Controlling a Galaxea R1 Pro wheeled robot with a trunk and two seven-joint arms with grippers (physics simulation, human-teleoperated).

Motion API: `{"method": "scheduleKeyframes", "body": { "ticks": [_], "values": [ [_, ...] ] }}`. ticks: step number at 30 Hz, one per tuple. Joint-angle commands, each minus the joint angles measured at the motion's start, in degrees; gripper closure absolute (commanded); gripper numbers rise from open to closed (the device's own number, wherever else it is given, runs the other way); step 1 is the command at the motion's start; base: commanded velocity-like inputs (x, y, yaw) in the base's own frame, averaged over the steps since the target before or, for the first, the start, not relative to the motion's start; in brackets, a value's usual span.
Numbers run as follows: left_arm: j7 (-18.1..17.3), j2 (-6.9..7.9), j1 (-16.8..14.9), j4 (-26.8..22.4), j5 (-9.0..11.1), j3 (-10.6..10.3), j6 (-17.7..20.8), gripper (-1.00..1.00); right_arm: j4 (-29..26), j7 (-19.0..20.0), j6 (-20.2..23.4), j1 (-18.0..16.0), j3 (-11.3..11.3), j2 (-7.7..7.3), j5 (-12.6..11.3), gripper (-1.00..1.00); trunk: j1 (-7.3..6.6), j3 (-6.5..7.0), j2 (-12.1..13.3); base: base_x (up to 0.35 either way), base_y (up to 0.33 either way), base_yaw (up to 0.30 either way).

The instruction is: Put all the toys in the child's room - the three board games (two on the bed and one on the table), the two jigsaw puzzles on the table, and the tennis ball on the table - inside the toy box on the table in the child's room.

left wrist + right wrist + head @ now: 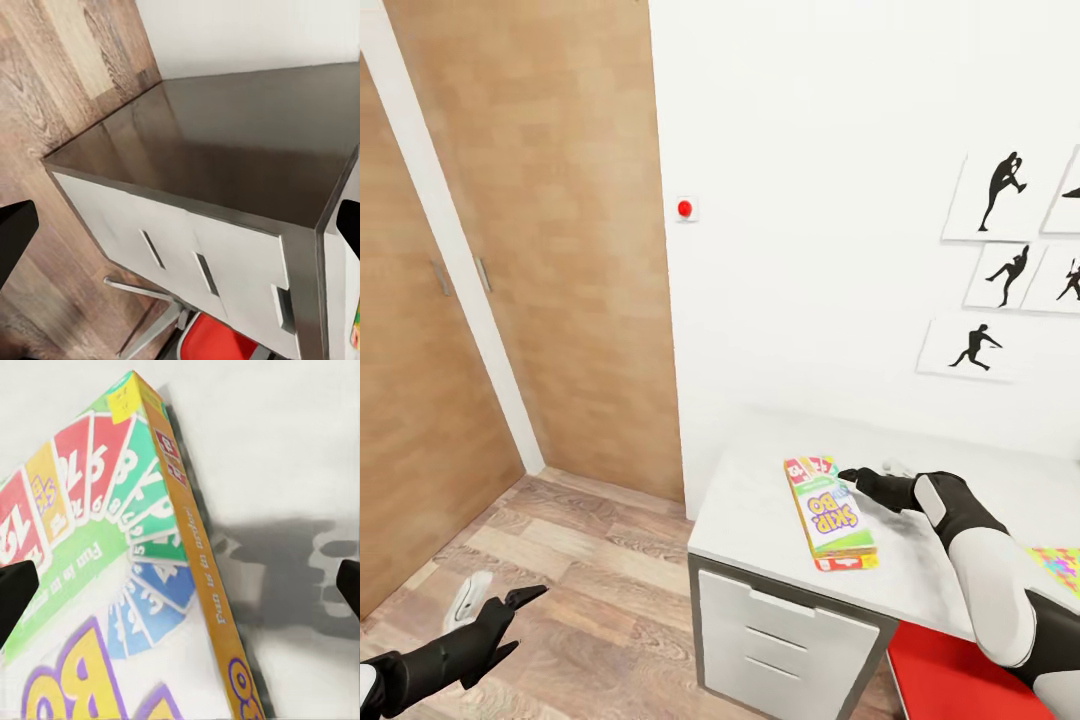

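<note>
Straddle the board game (830,513) lying on the table (750,520) with the wide-open right gripper (854,477), then close on its long edges; left gripper (510,612) open, idle.

Your right arm covers part of the jigsaw puzzle (1057,566), which the head view's right edge also cuts off. The red chair (950,670) under the table (760,510) is mostly hidden. In the right wrist view the board game (112,585) runs past the frame, so its lettering is incomplete.
</note>
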Motion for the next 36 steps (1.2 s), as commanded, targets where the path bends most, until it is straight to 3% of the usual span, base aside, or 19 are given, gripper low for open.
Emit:
{"method": "scheduleKeyframes", "body": {
  "ticks": [1,9,36],
  "values": [
    [0.6,0.0,-0.1,0.0,0.6,0.0,0.2,-1.0,-0.1,0.2,0.4,0.0,-0.3,0.05,0.0,-1.0,0.0,-0.04,0.0,0.0,0.0,0.275],
    [0.5,0.06,-0.1,0.0,0.8,0.0,0.3,-1.0,-0.1,0.2,0.5,0.0,-0.3,0.08,0.0,-1.0,0.0,0.07,0.0,0.0,0.0,0.167],
    [0.6,0.06,-0.1,0.0,0.6,0.0,0.3,-1.0,0.0,0.1,0.6,0.4,-0.6,0.01,0.1,-1.0,0.0,0.08,0.0,0.0,0.0,0.005]
  ]
}}
